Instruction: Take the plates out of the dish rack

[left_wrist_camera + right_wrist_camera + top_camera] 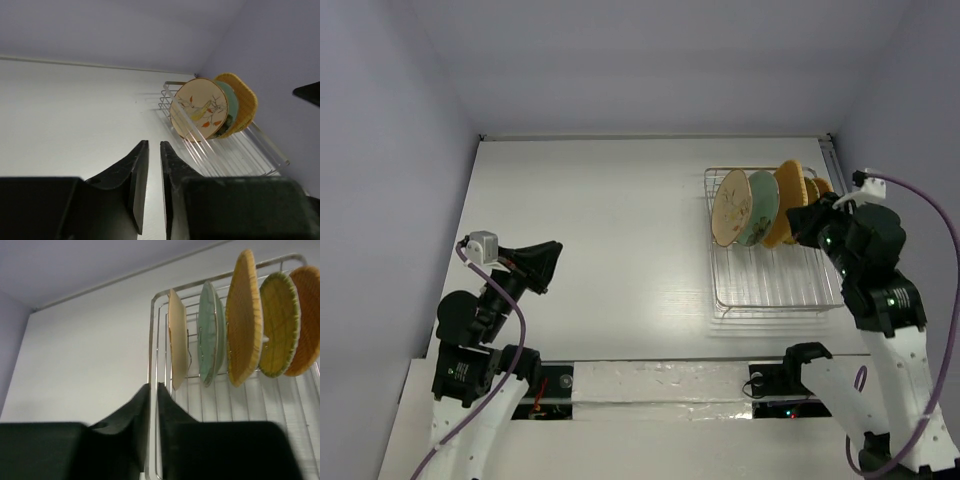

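Observation:
The silver wire dish rack (775,285) stands at the right of the white table. Several plates stand upright at its far end: cream floral (731,208), pale green (759,210), orange woven (786,200), and more orange-yellow woven ones (815,188) behind. The right wrist view shows them edge-on: cream (176,340), green (209,335), orange (245,315), yellow-green (280,325), orange (307,320). My right gripper (807,220) (153,385) is shut and empty, above the rack beside the woven plates. My left gripper (550,262) (154,143) is shut and empty, far left of the rack (250,150).
Pale walls enclose the table on the left, back and right; the rack sits close to the right wall. A silver taped strip (660,385) runs along the near edge between the arm bases. Purple cables (930,215) loop off both wrists.

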You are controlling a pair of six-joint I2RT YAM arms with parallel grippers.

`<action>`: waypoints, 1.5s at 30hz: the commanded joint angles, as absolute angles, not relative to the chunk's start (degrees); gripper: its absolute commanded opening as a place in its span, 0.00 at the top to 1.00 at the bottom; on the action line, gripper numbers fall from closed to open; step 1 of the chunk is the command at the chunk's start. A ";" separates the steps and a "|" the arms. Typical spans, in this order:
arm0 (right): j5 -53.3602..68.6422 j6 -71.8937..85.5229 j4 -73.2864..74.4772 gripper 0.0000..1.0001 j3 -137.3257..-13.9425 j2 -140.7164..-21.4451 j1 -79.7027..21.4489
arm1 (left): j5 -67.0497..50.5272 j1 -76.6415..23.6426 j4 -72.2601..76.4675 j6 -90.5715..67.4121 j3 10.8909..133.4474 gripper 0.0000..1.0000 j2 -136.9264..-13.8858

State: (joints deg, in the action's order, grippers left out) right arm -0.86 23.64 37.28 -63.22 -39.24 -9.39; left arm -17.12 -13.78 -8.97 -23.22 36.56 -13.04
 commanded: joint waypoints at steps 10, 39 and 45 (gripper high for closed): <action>-4.30 23.47 23.91 0.29 -64.33 -60.88 -12.12 | -16.96 -13.62 -6.68 -24.17 36.39 0.53 -11.69; -37.43 17.93 38.92 1.00 -85.86 -91.40 -23.47 | -15.47 -14.15 -7.21 -24.34 36.56 0.41 -10.55; -44.02 14.07 41.83 1.00 -92.80 -92.20 -27.50 | -15.47 -14.15 -7.21 -24.26 36.56 0.41 -10.55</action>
